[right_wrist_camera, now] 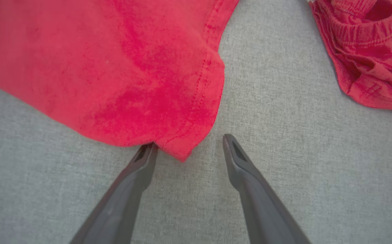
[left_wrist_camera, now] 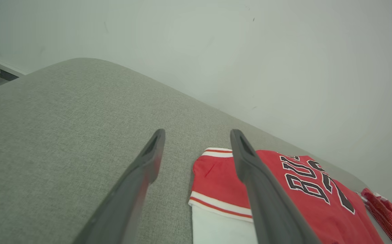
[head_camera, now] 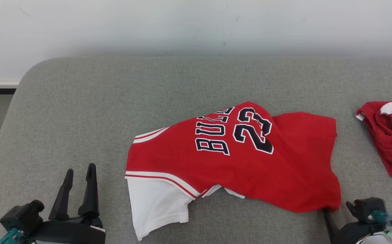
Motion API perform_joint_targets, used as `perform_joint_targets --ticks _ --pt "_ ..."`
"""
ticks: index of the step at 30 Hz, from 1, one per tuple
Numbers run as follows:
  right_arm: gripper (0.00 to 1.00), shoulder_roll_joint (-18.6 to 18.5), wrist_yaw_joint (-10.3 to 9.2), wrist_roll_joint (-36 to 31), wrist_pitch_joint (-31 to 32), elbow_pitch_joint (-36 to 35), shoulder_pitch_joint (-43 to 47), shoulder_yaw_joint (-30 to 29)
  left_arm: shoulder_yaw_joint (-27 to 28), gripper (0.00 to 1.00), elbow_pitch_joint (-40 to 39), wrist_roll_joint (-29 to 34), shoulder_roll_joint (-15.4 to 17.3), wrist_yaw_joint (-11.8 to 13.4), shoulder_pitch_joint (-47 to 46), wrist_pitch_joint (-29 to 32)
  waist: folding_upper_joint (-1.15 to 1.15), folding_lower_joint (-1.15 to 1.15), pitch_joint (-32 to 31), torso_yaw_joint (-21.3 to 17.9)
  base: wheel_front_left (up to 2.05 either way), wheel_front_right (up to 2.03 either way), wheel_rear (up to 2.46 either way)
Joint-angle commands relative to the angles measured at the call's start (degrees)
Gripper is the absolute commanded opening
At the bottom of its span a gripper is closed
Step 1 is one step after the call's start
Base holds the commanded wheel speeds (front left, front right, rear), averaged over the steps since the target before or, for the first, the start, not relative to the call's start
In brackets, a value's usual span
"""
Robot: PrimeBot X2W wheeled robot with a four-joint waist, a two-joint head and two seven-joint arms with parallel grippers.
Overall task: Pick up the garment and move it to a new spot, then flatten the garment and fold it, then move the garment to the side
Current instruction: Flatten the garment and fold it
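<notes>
Right wrist, tool: right tool (right_wrist_camera: 189,141) is spread wide, 2 dark fingers angled down at the grey table (right_wrist_camera: 284,152), with nothing pinched between them.
Right wrist, jersey: red jersey (right_wrist_camera: 107,67) has its hem corner at the fingertips, touching the finger on this view's left. I judge the tool sits here because that corner is the natural handle for tugging the cloth flat.
Right wrist, spare cloth: second red garment (right_wrist_camera: 368,51) is bunched at the upper right, apart from the jersey, so I could work the hem without dragging it along.
Left wrist, tool: left tool (left_wrist_camera: 197,134) is spread and empty, raised over bare table just beside the white sleeve (left_wrist_camera: 216,230). I'd say it hangs off the cloth so as not to rumple it.
Left wrist, jersey: the sleeve end is nearest, and the lettering and the 23 run off to this view's right.
Head view, jersey: it lies mid-table, sleeve end toward the left arm and hem toward the right. It humps up under the 23 and white folds poke out along the near edge, so it is not flat.
Head view, tools: the left one is at lower left, clear of the sleeve. The right one is at lower right, by the hem's near corner.
Stage: placing looks done, and I'd call flattening the step in hand. Folding is not yet begun.
Risk: pulling 1 corner alone could skew the jersey.
</notes>
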Motion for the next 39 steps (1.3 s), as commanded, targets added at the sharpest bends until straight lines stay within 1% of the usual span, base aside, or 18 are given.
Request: perform_joint_targets --ticks 1,3,5,6,9,10,13,15,18,22,26,30,33,39 --pt "1.0 0.35 -0.04 2.19 -1.55 -0.61 -1.11 -0.76 -0.21 1.0 0.23 0.81 0.74 -0.28 -0.19 -0.05 0.0 0.0 -0.54 -0.1 0.0 0.0 0.0" --pt "1.0 1.01 -0.04 5.37 -4.02 -1.23 -1.34 -1.18 -0.59 1.0 0.52 1.38 0.87 -0.81 0.16 -0.19 0.0 0.0 -1.24 -0.19 0.0 0.0 0.0" --pt "1.0 1.41 -0.04 10.2 -6.57 -1.82 -1.93 -1.32 -0.78 1.0 0.59 1.84 0.86 -1.3 0.33 -0.3 0.0 0.0 -1.84 -0.4 0.0 0.0 0.0" --pt "1.0 1.41 -0.04 10.2 -6.57 -1.82 -1.93 -1.32 -0.78 1.0 0.59 1.84 0.86 -1.3 0.33 -0.3 0.0 0.0 -1.84 -0.4 0.0 0.0 0.0" --pt "1.0 1.67 -0.04 15.88 -10.37 -2.3 -2.47 -0.37 -1.12 1.0 0.65 3.45 0.92 -2.03 -0.01 -0.54 0.0 0.0 -2.83 -0.77 0.0 0.0 0.0" --pt "1.0 1.69 -0.04 17.37 -11.55 -2.29 -2.68 -0.02 -1.22 1.0 0.53 4.34 1.06 -2.31 -0.37 -0.63 0.0 0.0 -3.12 -0.88 0.0 0.0 0.0" --pt "1.0 1.77 -0.03 20.81 -15.69 -2.27 -3.45 1.07 -1.01 1.0 0.03 8.33 1.08 -2.03 -1.25 -0.64 0.0 0.0 -4.24 -1.26 0.0 0.0 0.0" --pt "1.0 1.73 -0.03 22.54 -19.76 -1.93 -4.11 2.66 -0.31 1.0 -0.31 11.71 0.18 -2.21 -0.41 -0.67 0.0 0.0 -5.38 -1.69 0.0 0.0 0.0" --pt "1.0 1.75 -0.03 23.41 -23.0 -1.37 -4.57 3.89 0.49 1.0 0.38 13.86 -0.64 -2.36 0.68 -0.68 0.0 0.0 -6.47 -2.16 0.0 0.0 0.0" --pt "1.0 1.75 -0.03 23.57 -24.75 -0.42 -5.1 4.83 0.95 1.0 2.31 15.82 -0.78 -1.77 1.49 -0.68 0.0 0.0 -7.83 -2.84 0.0 0.0 0.0" --pt "1.0 1.75 -0.03 23.86 -24.31 0.05 -5.34 5.51 1.12 1.0 4.11 16.11 -0.6 -1.34 2.11 -0.26 0.0 0.0 -8.93 -3.52 0.0 0.0 0.0" --pt "1.0 1.74 -0.03 20.85 -23.82 -0.56 -5.57 5.28 1.62 1.0 4.68 15.25 0.06 -0.25 2.75 2.45 0.0 0.0 -9.58 -4.12 0.0 0.0 0.0" --pt "1.0 1.75 -0.03 18.79 -22.8 -0.69 -5.66 5.71 1.99 1.0 4.36 14.59 0.76 0.59 3.98 5.0 0.0 0.0 -9.77 -4.72 0.0 0.0 0.0" --pt "1.0 1.76 -0.03 17.61 -22.16 -0.39 -5.34 5.66 2.58 1.0 1.96 14.59 1.67 2.31 5.51 6.92 0.0 0.0 -9.5 -5.04 0.0 0.0 0.0"
